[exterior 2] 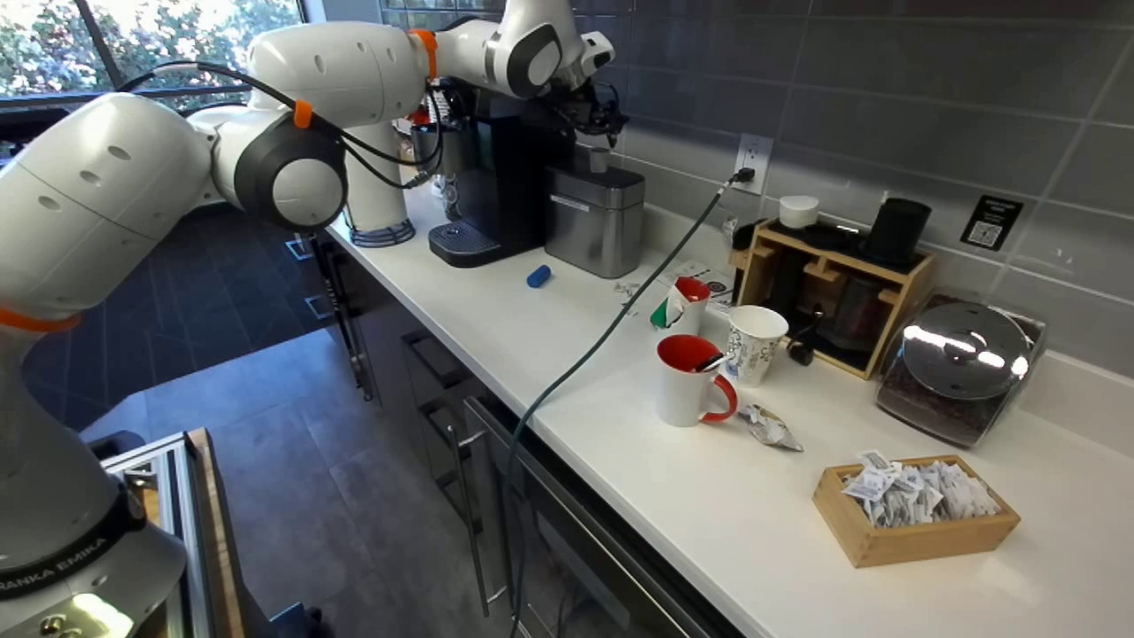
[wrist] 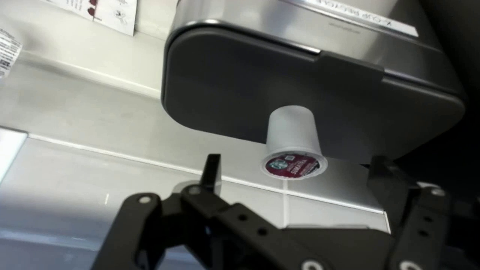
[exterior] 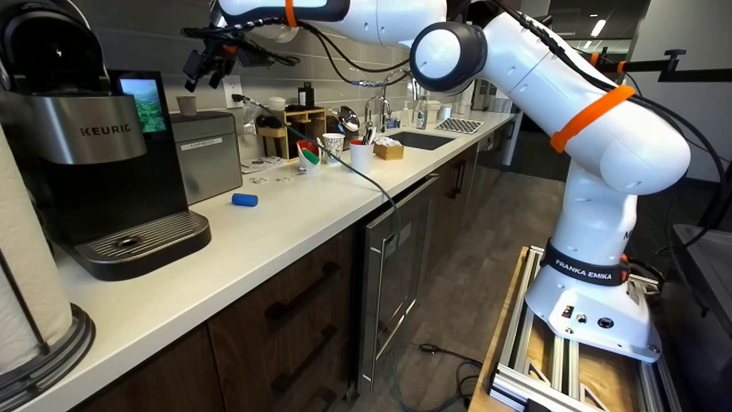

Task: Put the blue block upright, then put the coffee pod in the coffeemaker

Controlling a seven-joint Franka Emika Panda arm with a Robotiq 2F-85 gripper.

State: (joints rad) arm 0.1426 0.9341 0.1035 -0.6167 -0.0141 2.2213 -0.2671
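Wrist view: the claw (wrist: 295, 163) holds nothing; its jaws stand wide apart, and between them in the picture, seemingly beyond their tips, stands a Starbucks Sumatra coffee pod (wrist: 293, 137), printed foil end toward the camera. It rests on the dark lid (wrist: 228, 77) of a steel K-Cup recycling bin (wrist: 240, 18). The pod is nearly centred between the jaws, so a grasp there would likely need little sideways correction.

In an exterior view, the blue block (exterior: 245, 199) lies on its side on the tabletop (exterior: 286, 214), near the drip tray (exterior: 166, 230) of the Keurig coffeemaker (exterior: 94, 134), whose brew head looks raised. The claw hangs just above the pod, not touching it; the block is well below the claw.

In an exterior view, the block's long axis seems to run from the tabletop's front edge toward the tiled wall (exterior 2: 886, 106), and the block sits in front of the bin, apart from it. Standing the block up appears not yet done; even so, the claw is much nearer the pod, so my guess is that the pod comes next, though a reach down to the block is possible.
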